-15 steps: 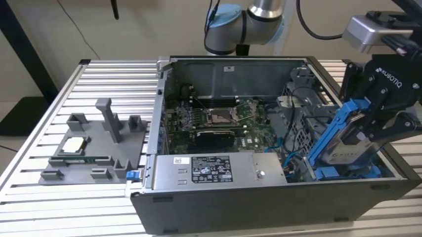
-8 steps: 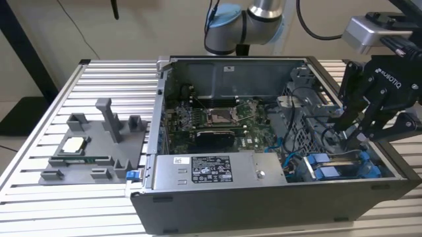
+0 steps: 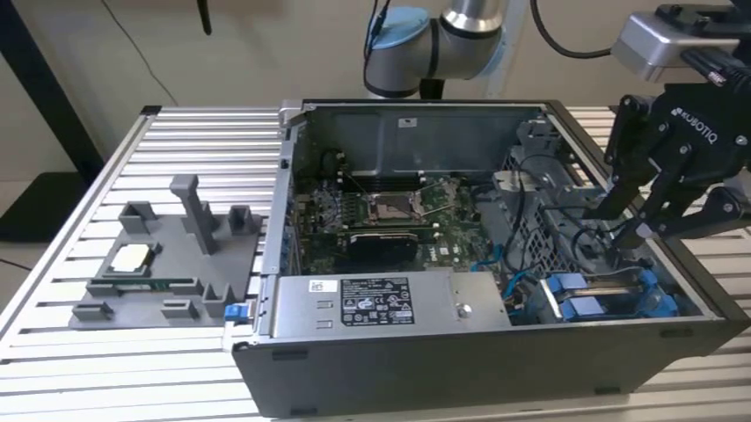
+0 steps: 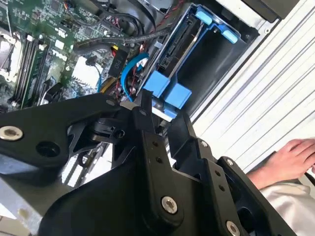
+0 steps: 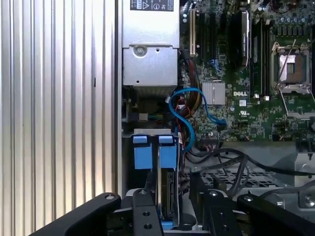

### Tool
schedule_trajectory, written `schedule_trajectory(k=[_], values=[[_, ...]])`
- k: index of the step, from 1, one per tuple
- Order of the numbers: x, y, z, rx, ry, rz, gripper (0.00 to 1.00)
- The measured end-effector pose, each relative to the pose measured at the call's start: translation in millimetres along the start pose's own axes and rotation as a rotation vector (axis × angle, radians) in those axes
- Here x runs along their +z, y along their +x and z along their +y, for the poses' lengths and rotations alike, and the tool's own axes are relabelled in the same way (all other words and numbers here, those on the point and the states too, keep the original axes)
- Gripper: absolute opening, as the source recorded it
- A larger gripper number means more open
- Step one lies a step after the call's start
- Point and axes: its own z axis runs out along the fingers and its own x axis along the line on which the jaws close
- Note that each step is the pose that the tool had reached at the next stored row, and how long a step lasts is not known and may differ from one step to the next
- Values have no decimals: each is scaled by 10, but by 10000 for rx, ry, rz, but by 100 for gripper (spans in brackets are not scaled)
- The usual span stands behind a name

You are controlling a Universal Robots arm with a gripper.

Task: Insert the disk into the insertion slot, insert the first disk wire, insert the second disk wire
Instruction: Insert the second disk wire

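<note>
Gripper (image 5: 175, 202): fingers apart, gripping nothing, above disk (image 5: 166, 183) | disk: on edge in computer case (image 3: 470, 374) corner bay

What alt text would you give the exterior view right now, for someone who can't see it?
The robot's black pincer hangs over the open computer case, on the exterior view's right, above the blue-framed disk sitting in its corner bay. A grey fixture tray lies on the slatted table at the exterior view's left.

One case (image 3: 470, 369), one disk (image 4: 183, 45), two blue tabs (image 5: 142, 153).
</note>
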Motion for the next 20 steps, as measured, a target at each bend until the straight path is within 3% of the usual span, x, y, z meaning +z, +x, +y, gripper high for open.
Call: schedule_trajectory(k=[2,6,13,20], values=[[7,-28,0,-10,24,-148,41],[25,-95,-1,-24,59,-367,41],[76,-275,-75,-26,65,-390,41],[146,-287,-103,33,69,-415,41]])
